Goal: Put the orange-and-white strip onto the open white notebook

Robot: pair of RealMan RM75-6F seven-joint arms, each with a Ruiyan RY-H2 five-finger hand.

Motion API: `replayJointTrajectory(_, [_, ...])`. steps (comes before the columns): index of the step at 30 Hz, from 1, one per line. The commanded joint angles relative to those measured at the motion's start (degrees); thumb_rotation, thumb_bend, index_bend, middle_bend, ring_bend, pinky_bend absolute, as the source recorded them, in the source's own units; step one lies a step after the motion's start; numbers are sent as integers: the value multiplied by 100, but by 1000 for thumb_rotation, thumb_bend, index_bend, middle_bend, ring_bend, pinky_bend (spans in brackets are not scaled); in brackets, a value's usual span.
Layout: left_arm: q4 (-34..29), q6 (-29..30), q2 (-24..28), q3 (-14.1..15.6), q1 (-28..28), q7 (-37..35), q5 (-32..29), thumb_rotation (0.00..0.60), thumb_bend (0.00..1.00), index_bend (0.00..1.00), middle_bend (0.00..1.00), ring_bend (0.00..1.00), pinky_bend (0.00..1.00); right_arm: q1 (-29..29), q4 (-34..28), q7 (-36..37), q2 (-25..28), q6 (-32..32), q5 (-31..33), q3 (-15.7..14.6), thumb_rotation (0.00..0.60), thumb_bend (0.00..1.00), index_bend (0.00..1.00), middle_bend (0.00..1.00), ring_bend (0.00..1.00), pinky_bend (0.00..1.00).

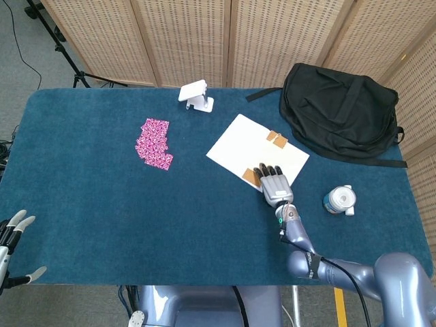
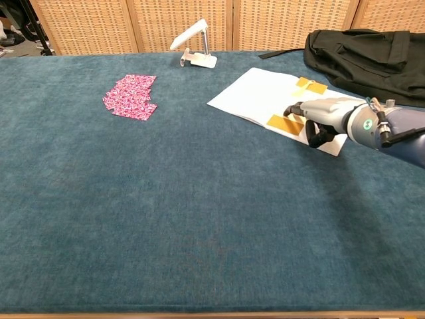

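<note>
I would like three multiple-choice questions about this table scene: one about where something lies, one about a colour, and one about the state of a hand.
1. Where does the black backpack lie?
A. At the far right of the table, beside the notebook
B. At the near left corner
C. On top of the pink patterned item

2. What colour is the table cover?
A. Red
B. Dark blue-green
C. Yellow

3. What is the right hand doing?
A. Lifting the white stand
B. Gripping the backpack strap
C. Resting flat at the near edge of the open white notebook, next to the orange-and-white strip

Answers:
1 A: the head view shows the bag just right of the notebook.
2 B: both views show teal cloth.
3 C: the fingers lie outstretched on the page by the strip.
</note>
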Motion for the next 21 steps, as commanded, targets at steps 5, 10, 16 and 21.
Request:
replayJointTrajectory(5, [-4,-3,-13,0,0,30,-3,600,0,0,0,0,0,-34,2,48,25,-81,-3,5,600,1000,50,0,0,0])
replayJointTrajectory(10, [-12,-22,-17,-2,-5,53,-17,600,0,0,0,0,0,-31,-48,40,40,-96,-43,-3,600,1000,49,0,0,0])
replayJointTrajectory(16, [-10,-12,-20,-3,-1,50,-18,600,0,0,0,0,0,-27,-44,23,31,-102,-50,-11,600,1000,49,0,0,0])
replayJointTrajectory(21, [-12,-30,-17,-1,-8,54,-21,600,0,0,0,0,0,-31,-43,29,26,-87,-73,-4,600,1000,50,0,0,0])
